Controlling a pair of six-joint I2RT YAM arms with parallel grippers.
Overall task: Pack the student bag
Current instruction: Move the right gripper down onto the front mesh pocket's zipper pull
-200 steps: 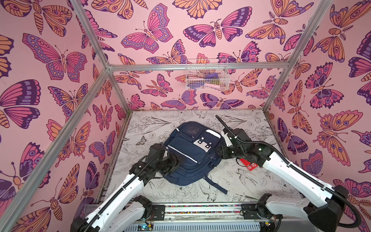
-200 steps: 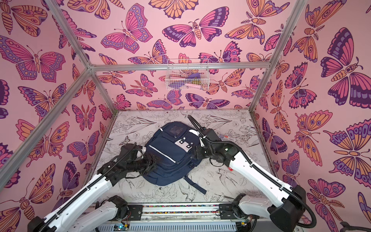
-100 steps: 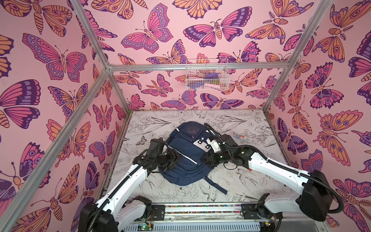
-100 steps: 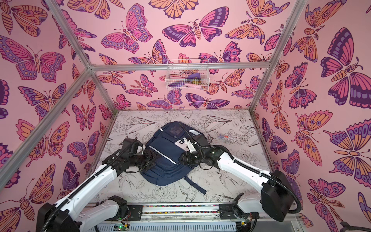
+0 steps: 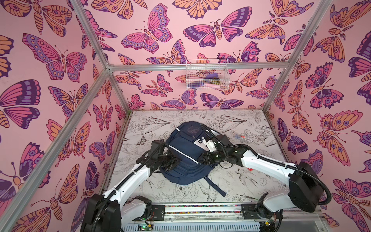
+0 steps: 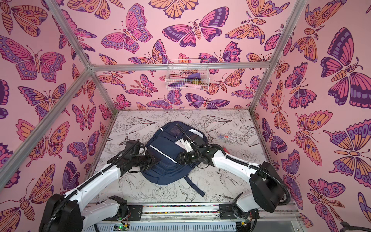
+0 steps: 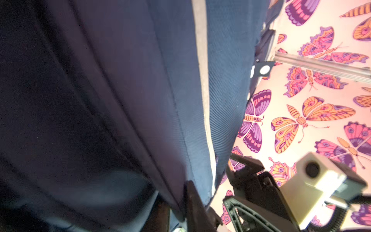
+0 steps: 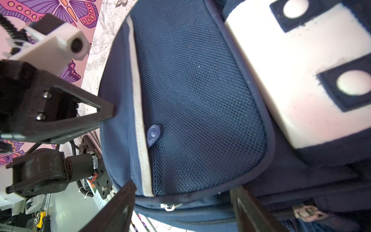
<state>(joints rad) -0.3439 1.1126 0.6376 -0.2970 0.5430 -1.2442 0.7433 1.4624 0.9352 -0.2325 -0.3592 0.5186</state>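
Note:
The student bag, a navy backpack with white stripes and a white patch, lies flat mid-table in both top views. My left gripper is at the bag's left side, shut on a fold of its navy fabric. My right gripper reaches over the bag from the right. It is open, with the jaws spread on either side of the mesh front pocket's lower edge. A small metal zip ring hangs between them.
A white wire basket holding small items hangs on the back wall. A small clear packet lies on the table right of the bag. A loose dark strap trails toward the front rail. Pink walls enclose the table.
My left gripper has shut on the bag's left side. My right arm swung left across the bag and its jaws widened; the bag shifted slightly.

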